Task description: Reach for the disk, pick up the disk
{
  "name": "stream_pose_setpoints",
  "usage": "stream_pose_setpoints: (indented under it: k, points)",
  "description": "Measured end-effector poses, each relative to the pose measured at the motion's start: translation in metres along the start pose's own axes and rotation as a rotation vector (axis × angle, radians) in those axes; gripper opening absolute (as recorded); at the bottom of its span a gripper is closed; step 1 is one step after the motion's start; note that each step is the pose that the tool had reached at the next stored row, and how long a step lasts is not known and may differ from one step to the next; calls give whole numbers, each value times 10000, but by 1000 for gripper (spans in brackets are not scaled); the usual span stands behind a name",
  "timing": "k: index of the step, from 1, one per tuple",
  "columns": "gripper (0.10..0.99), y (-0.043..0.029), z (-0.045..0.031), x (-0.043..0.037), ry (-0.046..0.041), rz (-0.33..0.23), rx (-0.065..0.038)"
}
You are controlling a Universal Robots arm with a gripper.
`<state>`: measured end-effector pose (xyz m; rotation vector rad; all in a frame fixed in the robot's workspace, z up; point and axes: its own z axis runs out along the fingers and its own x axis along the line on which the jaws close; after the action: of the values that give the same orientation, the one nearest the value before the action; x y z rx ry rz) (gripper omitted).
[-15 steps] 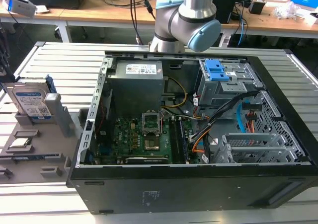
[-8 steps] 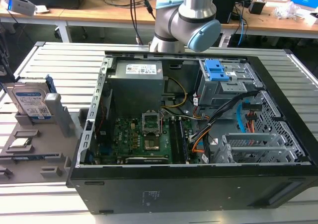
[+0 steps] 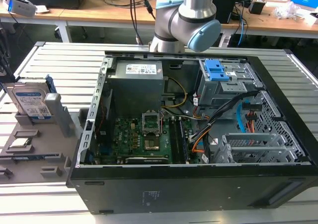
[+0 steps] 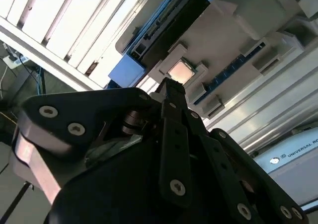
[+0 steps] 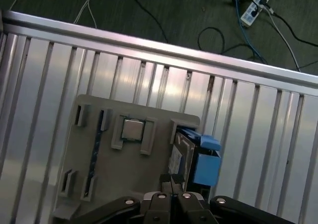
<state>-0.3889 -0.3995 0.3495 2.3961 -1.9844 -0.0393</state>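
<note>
The flat, silver metal, blue-bracketed disk [image 3: 31, 103] stood on edge in a slotted grey plastic tray [image 3: 49, 147], at nine o'clock from the black computer case [image 3: 198, 184] in the exterior view. The black gripper [image 5: 172, 180] hung near it, fingers pressed together and empty. Lowered like that, they might strike its smooth, narrow edge.

Arm [image 3: 185, 20] upright, gripper [image 5: 172, 179] downward and empty (fingertips [image 4: 171, 92] together).
</note>
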Motion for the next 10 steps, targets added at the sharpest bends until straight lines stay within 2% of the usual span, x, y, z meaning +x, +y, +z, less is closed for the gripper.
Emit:
stream_pose_setpoints:
  k: [4,6,10]
  points:
    - [106,0,5,0,-28,700,-1]
    - [106,-1,8,0,-53,1297,2]
    - [106,0,7,0,-71,1783,1]
